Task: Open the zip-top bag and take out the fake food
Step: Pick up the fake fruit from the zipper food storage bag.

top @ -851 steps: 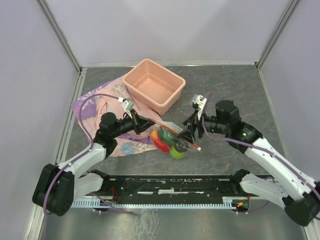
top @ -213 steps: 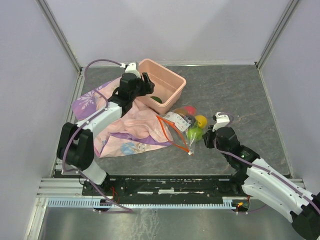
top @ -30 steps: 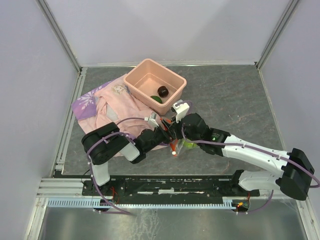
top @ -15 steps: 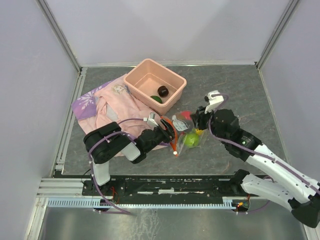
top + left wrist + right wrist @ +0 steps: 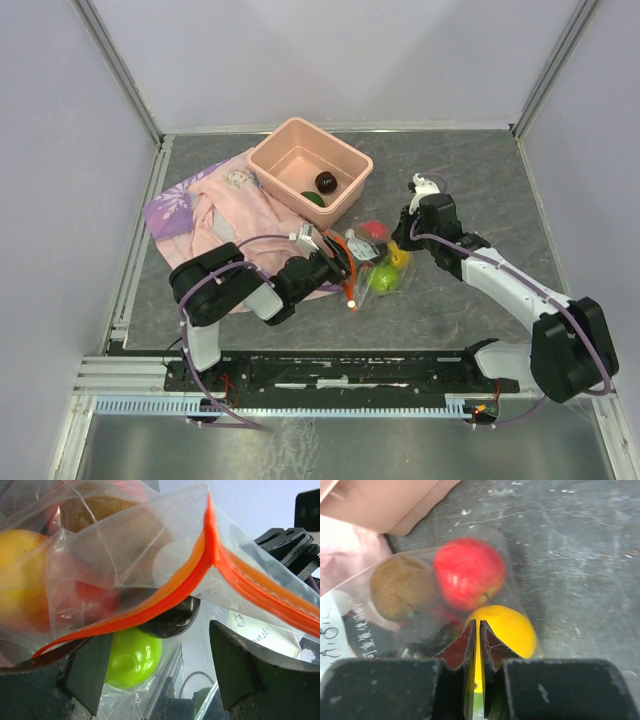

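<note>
The zip-top bag [image 5: 368, 262] lies on the table in front of the tub, its orange zip strip [image 5: 165, 592] parted. My left gripper [image 5: 330, 265] sits at the bag's mouth with jaws wide open [image 5: 157, 635], and the strip lies over its left finger. Fake food fills the bag: a green fruit [image 5: 132, 655], a dark one [image 5: 170, 621], a red one [image 5: 469, 572], a yellow one [image 5: 510, 627] and a brown one [image 5: 400, 587]. At the bag's far end, my right gripper [image 5: 401, 242] is shut [image 5: 478, 622] just above the yellow fruit.
The salmon-pink tub [image 5: 330, 138] stands behind the bag, holding a dark fruit [image 5: 325, 181] and a green one [image 5: 312, 198]. A pink-and-purple cloth [image 5: 225, 205] covers the table left of the tub, under my left arm. Cage walls close in both sides.
My right gripper left the bag's mouth, swung right and back, then came in over the bag's far end with its jaws already shut. The left gripper is now open at the mouth.
</note>
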You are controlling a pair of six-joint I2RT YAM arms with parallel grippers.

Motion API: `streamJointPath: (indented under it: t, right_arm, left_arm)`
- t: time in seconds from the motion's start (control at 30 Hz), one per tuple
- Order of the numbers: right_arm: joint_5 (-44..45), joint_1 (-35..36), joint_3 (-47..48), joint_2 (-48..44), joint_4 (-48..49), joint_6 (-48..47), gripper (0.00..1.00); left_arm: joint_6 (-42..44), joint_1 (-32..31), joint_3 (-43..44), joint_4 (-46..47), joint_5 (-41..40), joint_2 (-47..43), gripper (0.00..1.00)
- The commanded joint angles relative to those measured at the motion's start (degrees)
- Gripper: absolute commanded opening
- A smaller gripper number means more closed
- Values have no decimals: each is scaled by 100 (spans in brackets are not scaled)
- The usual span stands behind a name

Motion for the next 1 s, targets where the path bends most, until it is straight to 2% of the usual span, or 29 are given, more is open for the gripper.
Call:
streamJointPath:
  t: [0.0,0.33,0.6,0.73,0.83,0.97]
  right_arm:
    - [-1147,-40,6,260,1001,-264,13]
    - [-2540,-42,-116,572,1380,-433,10]
    - [-2785,-32,-185,616,1357,-355,7]
    - [-2836,-31,-229,584,1366,-287,6]
    - [-2762,-35,-257,555,1322,-264,6]
    - [-2570,-32,-327,321,1223,-248,10]
  left_arm:
    - [-139,66,205,236,102,104,84]
    - [-55,209,275,42,227,-4,87]
    - [-19,243,269,-113,254,-41,87]
    - [-31,238,279,-122,299,-19,83]
    - [4,242,272,-108,402,-19,74]
    - [300,243,277,-359,643,-153,75]
